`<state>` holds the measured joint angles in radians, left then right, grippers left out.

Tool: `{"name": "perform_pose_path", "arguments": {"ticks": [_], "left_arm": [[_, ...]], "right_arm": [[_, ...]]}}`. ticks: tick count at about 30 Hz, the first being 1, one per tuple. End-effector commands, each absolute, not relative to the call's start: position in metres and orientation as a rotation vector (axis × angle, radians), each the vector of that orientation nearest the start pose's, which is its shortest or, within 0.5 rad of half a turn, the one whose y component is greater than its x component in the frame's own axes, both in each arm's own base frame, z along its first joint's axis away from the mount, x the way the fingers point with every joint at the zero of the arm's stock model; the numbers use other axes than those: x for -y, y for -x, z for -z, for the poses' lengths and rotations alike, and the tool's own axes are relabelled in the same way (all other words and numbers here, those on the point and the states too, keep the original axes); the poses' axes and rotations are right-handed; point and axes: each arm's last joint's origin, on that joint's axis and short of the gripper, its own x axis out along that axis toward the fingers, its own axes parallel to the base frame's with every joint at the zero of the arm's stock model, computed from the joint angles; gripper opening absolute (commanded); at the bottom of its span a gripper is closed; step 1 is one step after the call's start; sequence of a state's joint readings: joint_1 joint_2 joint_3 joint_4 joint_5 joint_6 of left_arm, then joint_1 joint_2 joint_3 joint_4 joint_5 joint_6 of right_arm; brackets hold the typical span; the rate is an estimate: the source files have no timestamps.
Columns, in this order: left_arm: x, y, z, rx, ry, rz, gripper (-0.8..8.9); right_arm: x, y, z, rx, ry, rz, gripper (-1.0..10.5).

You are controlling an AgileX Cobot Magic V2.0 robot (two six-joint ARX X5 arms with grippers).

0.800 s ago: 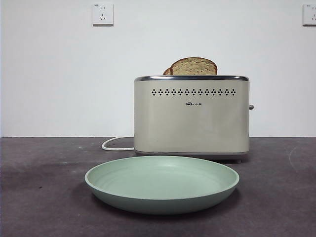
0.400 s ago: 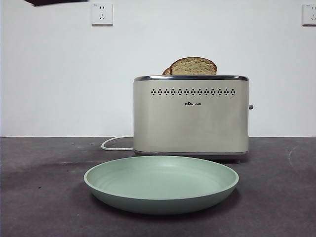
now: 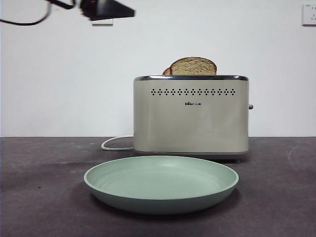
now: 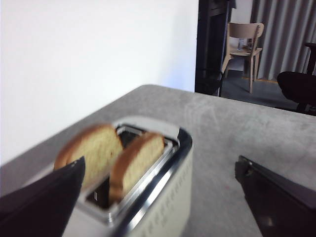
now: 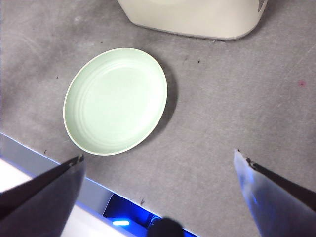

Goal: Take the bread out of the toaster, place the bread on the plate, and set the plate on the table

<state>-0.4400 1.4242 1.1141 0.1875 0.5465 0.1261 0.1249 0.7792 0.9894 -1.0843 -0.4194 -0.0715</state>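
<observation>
the left gripper shows in the front view as a dark tip high at the upper left, well above and to the left of the toaster, with a black cable trailing off behind it. in its own wrist view its fingers stand wide apart with nothing between them, and it is still well short of the toaster's slots, touching neither slice.

the toaster stands upright on the worktop, chrome rim on top, its white cord curling out at its left foot. two slices stand in its slots. the bread, with the broad domed top, rises clear of the rim; the second slice peeks out just to its left, mostly hidden behind it.

the plate sits flat on the worktop just in front of the toaster, apart from it, and holds nothing. bare worktop lies open on both sides of it.

the right gripper hangs high over the near edge of the worktop, looking down on the plate and the base of the toaster. its fingers are spread wide and hold nothing. it does not show in the front view.
</observation>
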Motion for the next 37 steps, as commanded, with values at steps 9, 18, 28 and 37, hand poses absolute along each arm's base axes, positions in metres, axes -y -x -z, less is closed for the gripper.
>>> {"name": "perform_pose_path", "arguments": {"ticks": [9, 18, 28, 37], "left_arm": [[0.198, -0.341, -0.313, -0.113, -0.216, 1.029, 5.65], [0.216, -0.356, -0.281, -0.152, -0.281, 1.013, 5.61], [0.224, -0.365, -0.261, -0.169, -0.274, 1.02, 3.34], [0.228, -0.364, -0.262, -0.152, -0.27, 1.026, 1.04]], "right_arm": [[-0.027, -0.117, -0.328, -0.849, -0.06, -0.544, 5.1], [-0.027, -0.117, -0.328, -0.848, -0.059, -0.543, 5.1], [-0.027, -0.117, -0.328, -0.848, -0.059, -0.543, 5.0], [-0.027, -0.117, -0.328, -0.848, -0.058, -0.541, 5.0]]}}
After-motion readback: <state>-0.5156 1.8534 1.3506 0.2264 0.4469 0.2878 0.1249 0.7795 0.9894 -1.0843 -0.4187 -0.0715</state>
